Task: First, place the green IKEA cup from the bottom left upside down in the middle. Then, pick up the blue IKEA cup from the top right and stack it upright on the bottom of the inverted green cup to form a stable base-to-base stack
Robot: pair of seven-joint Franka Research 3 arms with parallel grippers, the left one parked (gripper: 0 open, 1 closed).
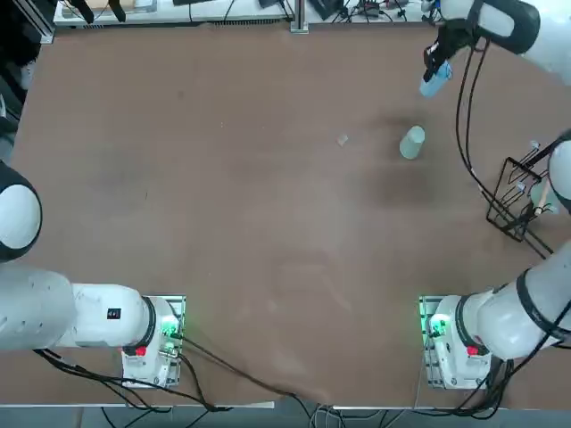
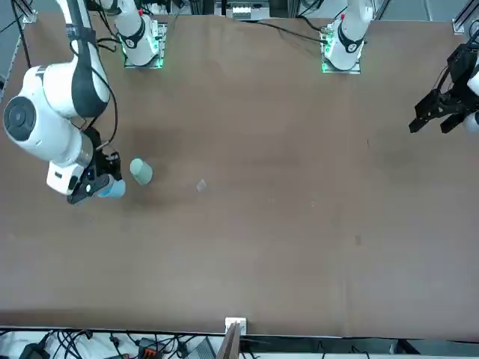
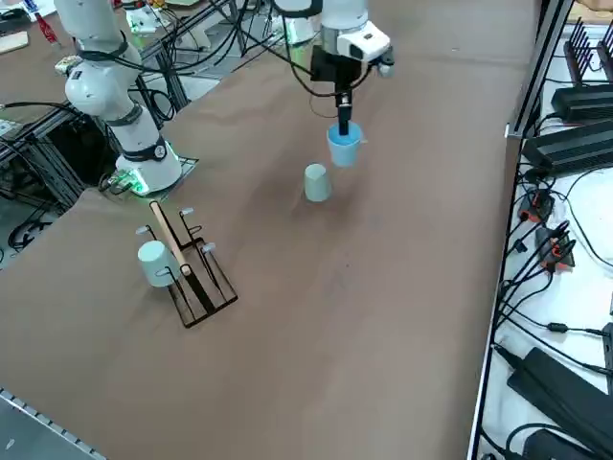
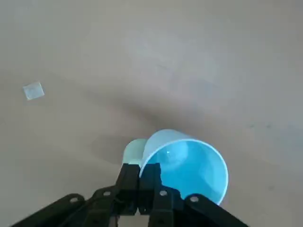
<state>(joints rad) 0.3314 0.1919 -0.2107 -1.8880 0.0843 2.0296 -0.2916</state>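
1. Starting from the left, I see a small pale square scrap [image 1: 343, 140] lying flat on the brown tabletop [image 1: 223, 205].
2. Just to its right, the green cup [image 3: 317, 183] stands upside down on the table, closed base up, with nothing stacked on it.
3. Next, a bit farther right and farther from the arms' bases, the blue cup [image 4: 189, 165] hangs in the air, its open mouth facing up. It is apart from the green one.
4. Holding it is the right gripper [image 4: 141, 167], its two fingers clamped on the cup's wall, one inside the rim and one outside.
5. Over on the right side, nearer the bases, sits a black wire rack [image 3: 203, 280] with a tan rod [image 3: 169, 233] along it. Another pale greenish cup [image 3: 158, 263] is at the rack, tilted.
6. Reaching in from the far right is the working arm [image 1: 533, 40], black cables [image 1: 461, 116] looping beside it.
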